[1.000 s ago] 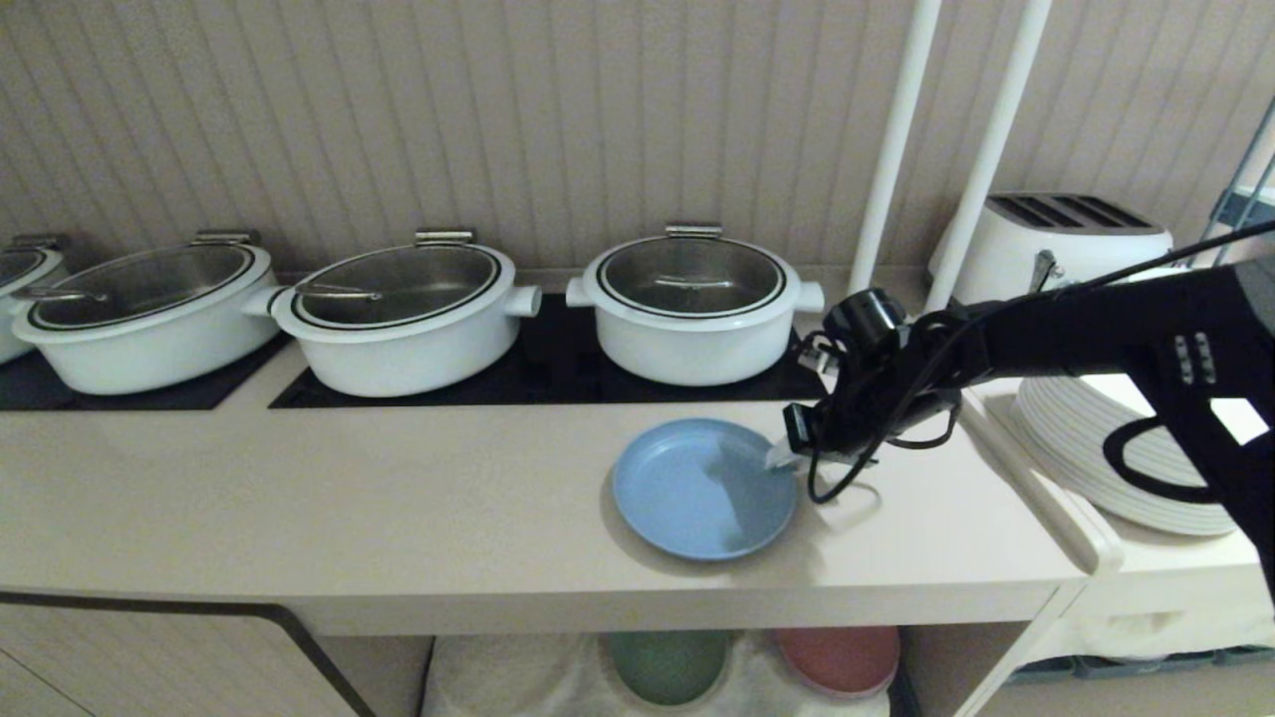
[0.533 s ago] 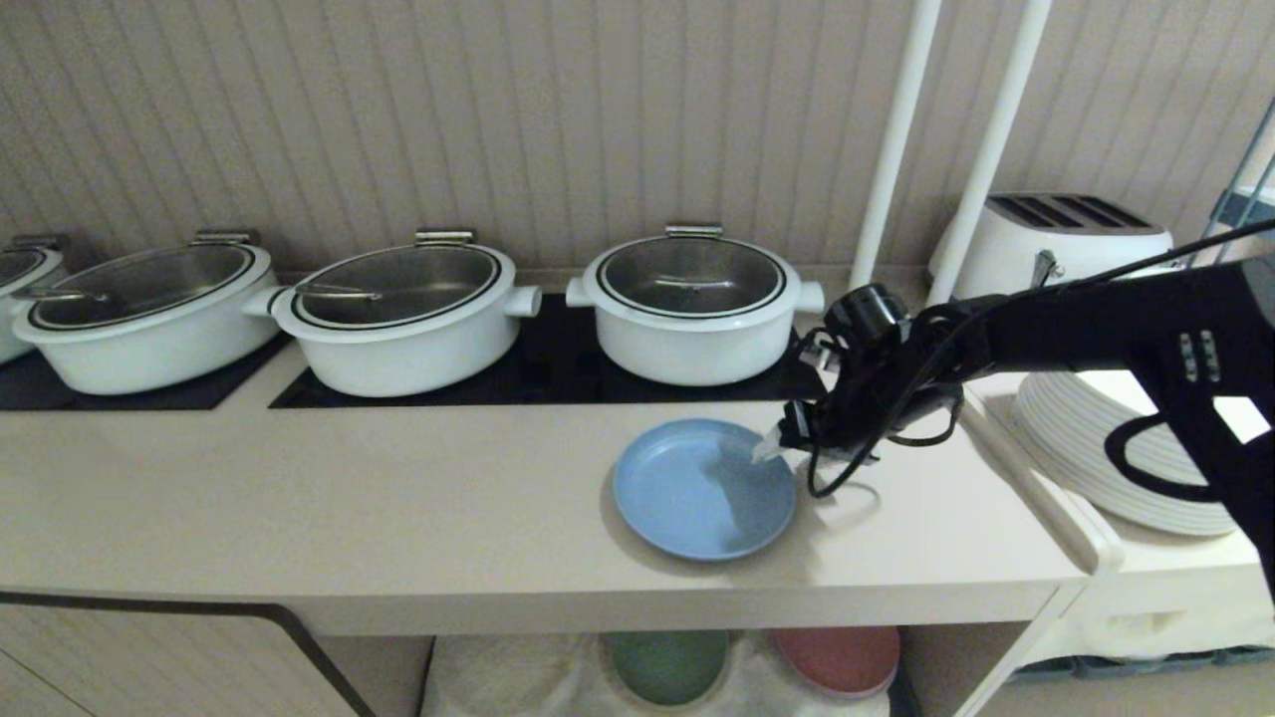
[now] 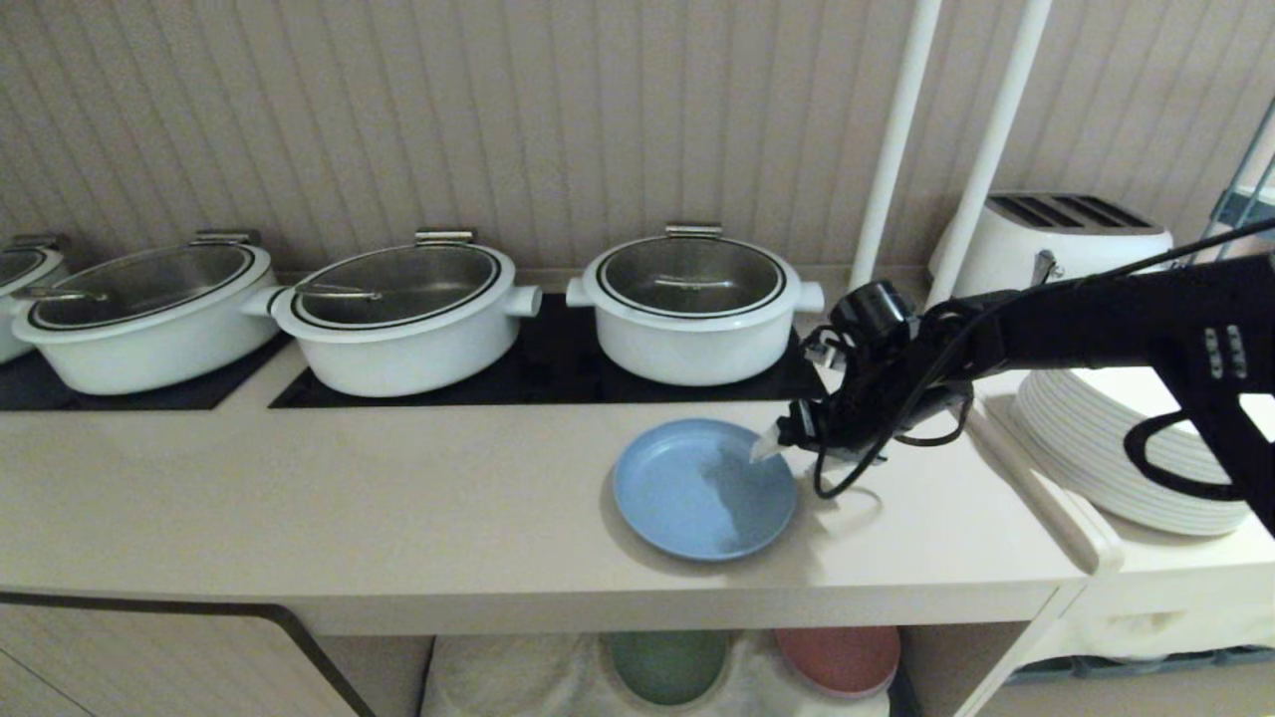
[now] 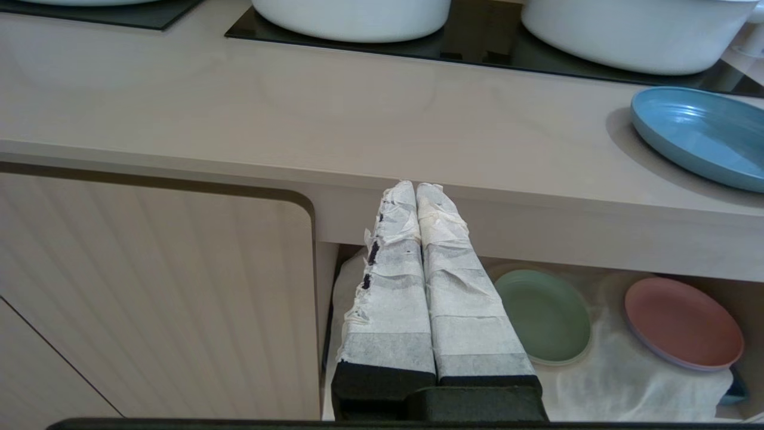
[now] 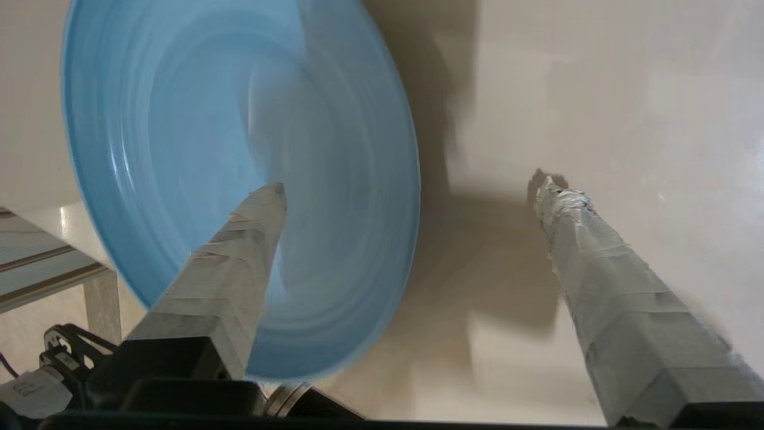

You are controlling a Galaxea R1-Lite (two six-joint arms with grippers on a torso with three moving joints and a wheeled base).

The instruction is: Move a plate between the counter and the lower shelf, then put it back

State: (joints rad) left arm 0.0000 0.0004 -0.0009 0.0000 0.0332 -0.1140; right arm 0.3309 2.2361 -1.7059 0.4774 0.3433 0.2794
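The plate lies flat on the counter, toward its right end and close to the near edge, just in front of the black cooktop panel that carries the rightmost white pot.

The right arm reaches in from the right, stretched roughly level over the counter, its wrist angled down toward the plate's far-right rim. The right end effector is released: in the right wrist view its two taped fingers stand wide apart, one over the plate's blue basin, the other over bare counter beyond the rim, and neither pinches the plate. From the head view the fingertips sit right at the plate's right edge; I cannot tell whether one touches it.

The left end effector hangs lower, in front of the counter's near edge, its taped fingers pressed together with nothing between them. Beyond it the lower shelf shows its white cloth, with a green plate to the left and a pink plate to the right, apart from each other. To the left of that recess stands the ribbed cabinet door.

At the far right of the counter sit a stack of white plates and a white toaster.
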